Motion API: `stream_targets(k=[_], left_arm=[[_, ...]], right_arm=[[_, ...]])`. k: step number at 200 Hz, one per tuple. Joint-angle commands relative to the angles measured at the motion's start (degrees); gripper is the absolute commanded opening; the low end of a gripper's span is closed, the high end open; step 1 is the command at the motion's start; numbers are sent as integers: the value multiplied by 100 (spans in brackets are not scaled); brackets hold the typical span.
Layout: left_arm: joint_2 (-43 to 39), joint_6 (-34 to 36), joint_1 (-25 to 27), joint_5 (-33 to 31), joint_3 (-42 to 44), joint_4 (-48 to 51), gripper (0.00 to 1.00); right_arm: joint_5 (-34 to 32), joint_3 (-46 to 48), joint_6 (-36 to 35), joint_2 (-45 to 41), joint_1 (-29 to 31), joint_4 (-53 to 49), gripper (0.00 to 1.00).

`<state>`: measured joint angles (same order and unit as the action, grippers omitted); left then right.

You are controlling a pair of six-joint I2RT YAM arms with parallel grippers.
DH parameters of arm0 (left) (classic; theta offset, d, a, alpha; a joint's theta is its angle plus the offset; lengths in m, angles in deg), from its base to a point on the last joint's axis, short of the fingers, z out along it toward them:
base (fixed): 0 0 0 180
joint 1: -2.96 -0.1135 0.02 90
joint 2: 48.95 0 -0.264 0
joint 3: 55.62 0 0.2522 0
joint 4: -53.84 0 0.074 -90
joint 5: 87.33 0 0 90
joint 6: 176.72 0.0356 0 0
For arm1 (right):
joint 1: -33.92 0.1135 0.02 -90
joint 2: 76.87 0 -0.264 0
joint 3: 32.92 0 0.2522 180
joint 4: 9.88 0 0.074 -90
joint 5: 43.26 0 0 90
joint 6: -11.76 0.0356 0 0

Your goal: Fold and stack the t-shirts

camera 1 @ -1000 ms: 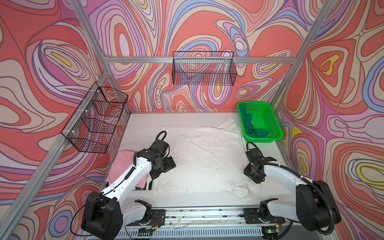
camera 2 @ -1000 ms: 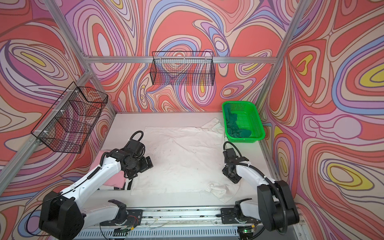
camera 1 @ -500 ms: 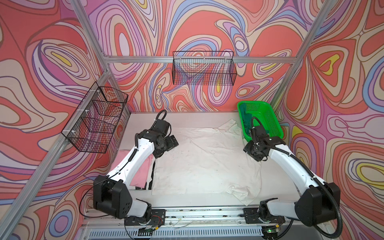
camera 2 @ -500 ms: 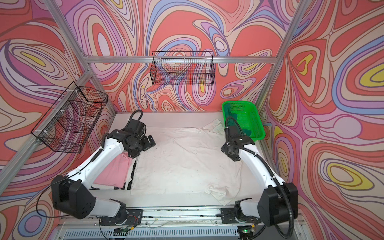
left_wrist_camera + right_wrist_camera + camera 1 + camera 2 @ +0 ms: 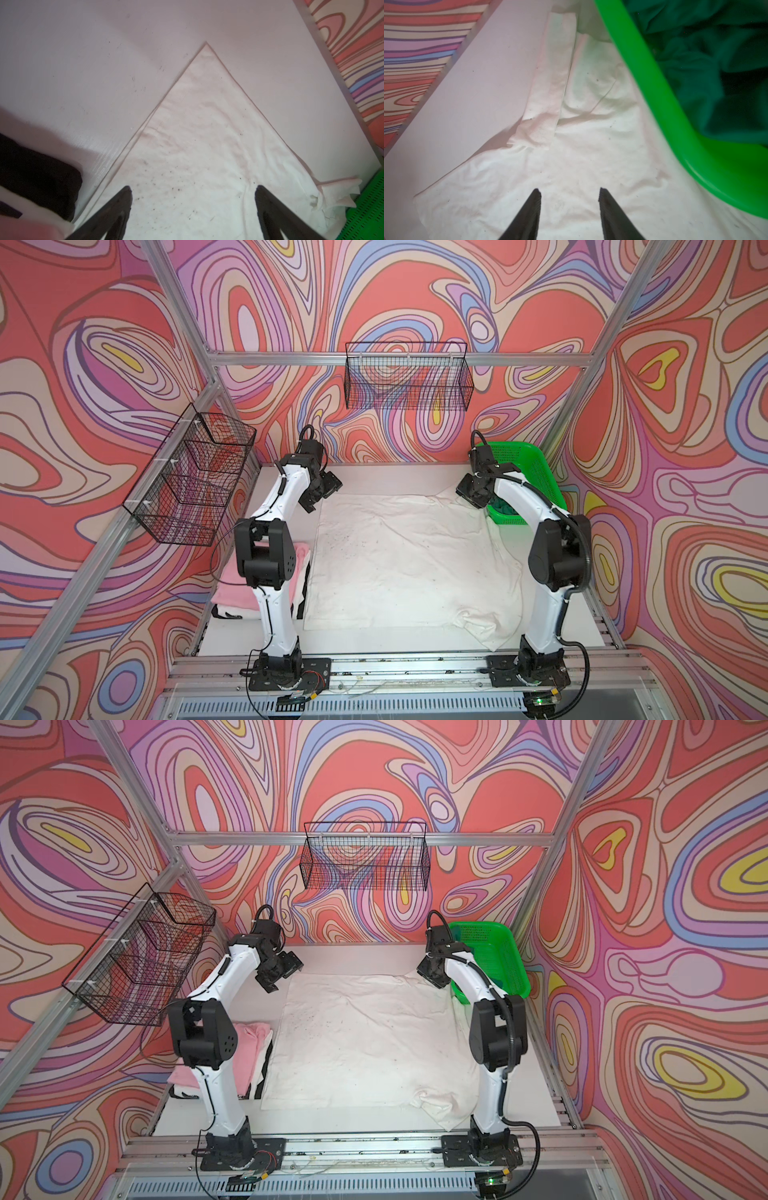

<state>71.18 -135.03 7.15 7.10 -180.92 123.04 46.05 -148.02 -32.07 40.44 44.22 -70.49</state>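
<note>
A large soiled white t-shirt lies spread flat on the table. My left gripper hovers open above its far left corner, holding nothing. My right gripper hangs over the far right sleeve, jaws apart and empty. A folded light pink t-shirt lies at the left behind my left arm. The dark green t-shirt lies crumpled inside the green basket.
The green basket's rim passes close beside my right gripper, over the white shirt's edge. A dark folded cloth lies beside the pink shirt. Black wire baskets hang on the left wall and the back wall.
Both arms have swung from the near side of the table to the far edge of the white shirt. Both grippers stay empty, and the shirt lies as before.
</note>
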Motion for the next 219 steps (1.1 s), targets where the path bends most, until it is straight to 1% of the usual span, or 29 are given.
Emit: stream_targets(k=[1, 7, 21, 34, 73, 134, 178, 208, 219], left_arm=[[660, 39, -133, -147, -729, 541, 93], [861, 28, -148, -188, -968, 649, 93], [1262, -16, -188, -43, -1476, 781, 92], [1565, -38, -194, -23, -1879, 853, 91], [2242, -98, -250, 135, -2641, 914, 89], [2466, -191, -296, 447, -2653, 442, 86], [2591, -209, -304, 489, -2653, 334, 84], [2629, -135, -304, 439, -2653, 327, 84], [2654, -101, -309, 444, -2653, 322, 84]], right_arm=[[388, -367, 143, 512, 35, 79, 46], [411, -473, 174, 666, 49, 67, 46], [454, -663, 184, 965, 92, 35, 46], [419, -681, 222, 1138, 144, 98, 46], [649, -671, 341, 1560, 190, 354, 44], [601, -866, 371, 1735, 192, 702, 44], [668, -1091, 389, 1909, 192, 790, 36], [568, -1217, 344, 1859, 196, 757, 35], [562, -1189, 323, 1814, 191, 869, 32]])
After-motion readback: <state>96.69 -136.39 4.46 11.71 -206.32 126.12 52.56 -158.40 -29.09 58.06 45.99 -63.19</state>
